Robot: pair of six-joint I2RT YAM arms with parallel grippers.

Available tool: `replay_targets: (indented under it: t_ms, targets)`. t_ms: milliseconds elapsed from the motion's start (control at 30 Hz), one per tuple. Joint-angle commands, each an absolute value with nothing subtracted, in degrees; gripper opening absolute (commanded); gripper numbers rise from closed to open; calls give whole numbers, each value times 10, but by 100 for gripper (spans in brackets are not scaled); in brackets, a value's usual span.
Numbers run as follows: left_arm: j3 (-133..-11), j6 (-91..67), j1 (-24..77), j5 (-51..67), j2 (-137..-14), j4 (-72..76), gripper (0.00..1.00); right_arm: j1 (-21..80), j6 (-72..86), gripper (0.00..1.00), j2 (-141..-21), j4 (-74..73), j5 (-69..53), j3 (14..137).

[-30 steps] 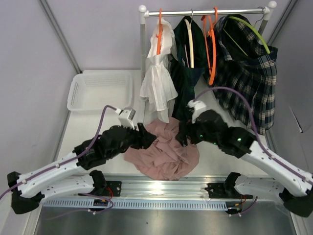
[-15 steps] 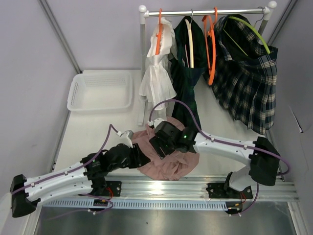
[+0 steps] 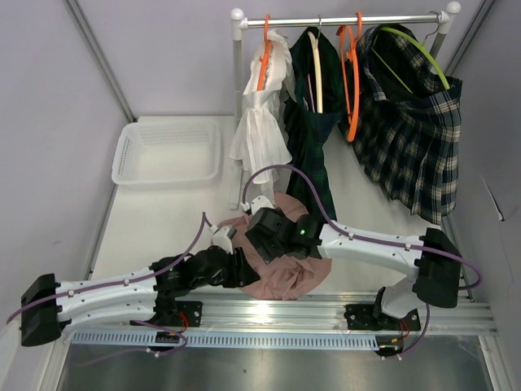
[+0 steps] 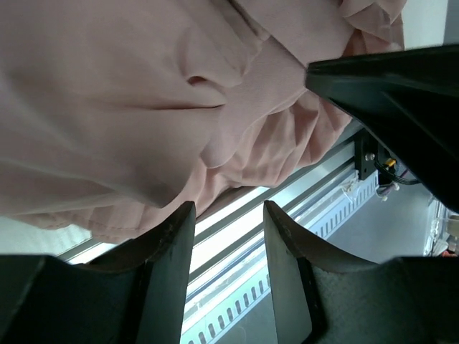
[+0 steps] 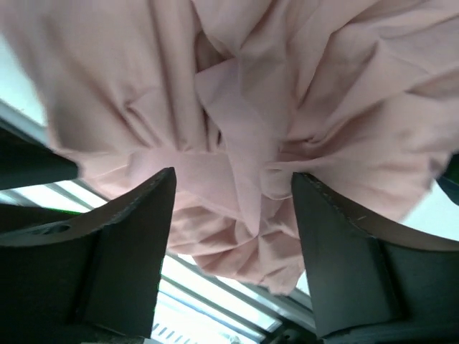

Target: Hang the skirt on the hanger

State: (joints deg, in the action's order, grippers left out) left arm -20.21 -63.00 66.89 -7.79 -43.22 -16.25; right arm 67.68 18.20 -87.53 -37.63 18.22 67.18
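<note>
The pink skirt (image 3: 295, 273) lies crumpled on the table near the front edge. My left gripper (image 3: 244, 267) sits low at the skirt's left edge. In the left wrist view its jaws (image 4: 228, 215) stand open, with only the rail showing between them and the skirt (image 4: 143, 93) just past the tips. My right gripper (image 3: 264, 241) hovers over the skirt's upper left part, open wide above the folds (image 5: 287, 93), holding nothing. An empty orange hanger (image 3: 352, 77) hangs on the rack.
A clothes rack (image 3: 238, 98) at the back carries a white blouse (image 3: 260, 134), a dark green garment (image 3: 309, 122) and a plaid skirt (image 3: 411, 138) on a green hanger. A white basket (image 3: 167, 151) stands at the back left. A metal rail (image 3: 277, 308) runs along the near edge.
The right arm has swung left and down over the skirt. The left arm has dropped toward the near edge and down to the skirt's rim, its jaws narrower than before.
</note>
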Motion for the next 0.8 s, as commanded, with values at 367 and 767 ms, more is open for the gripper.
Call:
replay_targets:
  t_ms: [367,767]
  targets:
    - [-179,-635,698,-121,-504,-51,56,723,217,52,-893,-396,217,746]
    - [-170,-624,698,-130,-577,55,58,689,219,50,-978,-385,228,758]
